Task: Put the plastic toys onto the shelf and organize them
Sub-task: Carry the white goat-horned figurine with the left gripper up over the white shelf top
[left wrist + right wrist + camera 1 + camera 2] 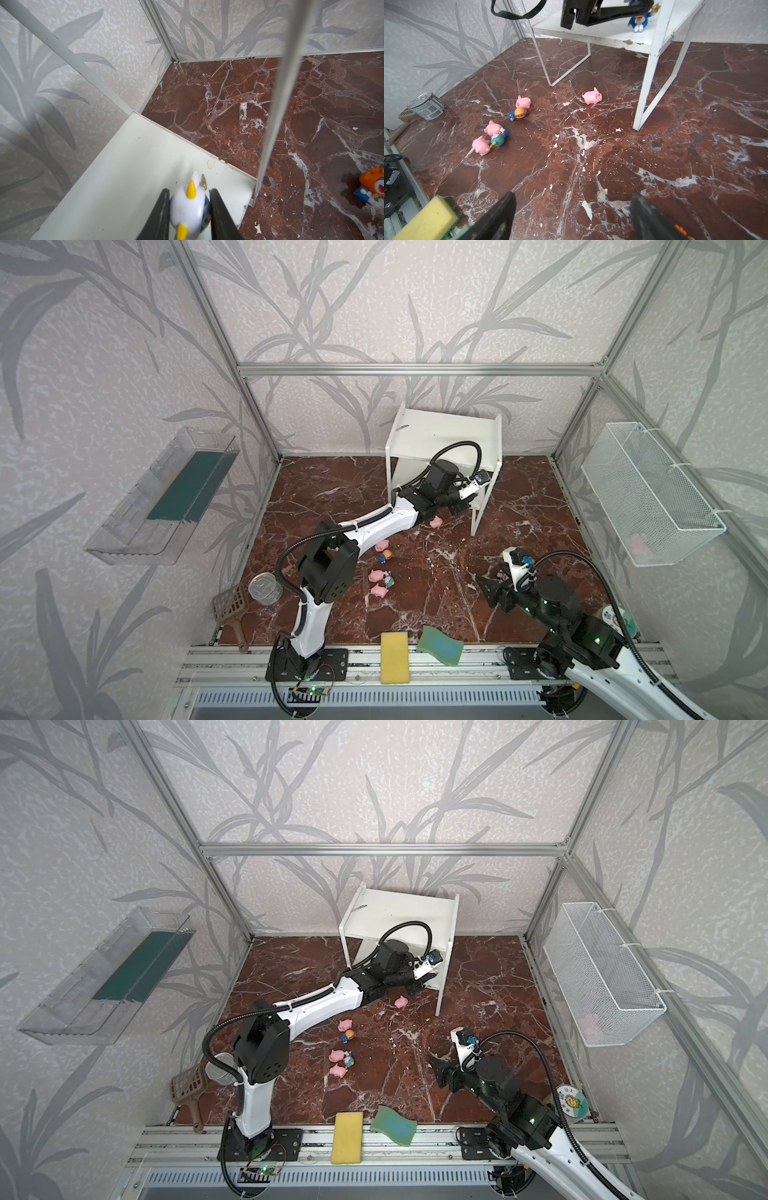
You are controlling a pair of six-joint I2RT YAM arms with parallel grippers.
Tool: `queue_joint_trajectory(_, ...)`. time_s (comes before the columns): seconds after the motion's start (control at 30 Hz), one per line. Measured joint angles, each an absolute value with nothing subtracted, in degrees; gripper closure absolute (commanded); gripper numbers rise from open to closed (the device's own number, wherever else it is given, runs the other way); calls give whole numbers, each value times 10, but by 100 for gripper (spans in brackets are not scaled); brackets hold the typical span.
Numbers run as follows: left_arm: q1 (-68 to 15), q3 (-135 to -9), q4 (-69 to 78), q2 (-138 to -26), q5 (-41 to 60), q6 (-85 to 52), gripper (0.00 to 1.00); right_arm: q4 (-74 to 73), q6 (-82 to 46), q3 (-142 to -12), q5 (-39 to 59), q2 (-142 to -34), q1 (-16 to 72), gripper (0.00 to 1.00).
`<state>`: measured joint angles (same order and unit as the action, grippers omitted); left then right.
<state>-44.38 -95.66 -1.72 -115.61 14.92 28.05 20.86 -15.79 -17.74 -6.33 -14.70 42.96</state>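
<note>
**Left gripper is parking a figurine on the shelf, right one is idle**

Your left gripper (190, 193) is clamped on the white-and-blue figurine (187, 209). It reaches in under the top board of the shelf (449, 435), over the lower board (135, 166) near a front corner. Going in sideways makes sense to me, since the top board blocks any drop from above.

Your right gripper (571, 220) hangs wide open and empty out in front of the shelf, probably parked out of the way.

The left wrist view only shows the toy's head. The right wrist view shows it upright, with its feet at or just off the board; I can't tell which. It also shows four pink pigs (592, 97) and two figurines (519, 113) on the tabletop (591, 166) in front of the shelf. Only the left wrist view clearly shows an orange figurine (372, 187) lying out past the shelf's leg.
</note>
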Motion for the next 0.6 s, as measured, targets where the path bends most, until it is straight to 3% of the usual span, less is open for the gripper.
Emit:
queue_joint_trajectory(0.37, -444, -957, -17, -1156, 149, 274, 53, 209, -158, -177, -59, -147, 430, 14)
queue_joint_trajectory(0.6, -444, -958, -18, -1156, 145, 274, 48, 208, -158, -177, -59, -147, 430, 14)
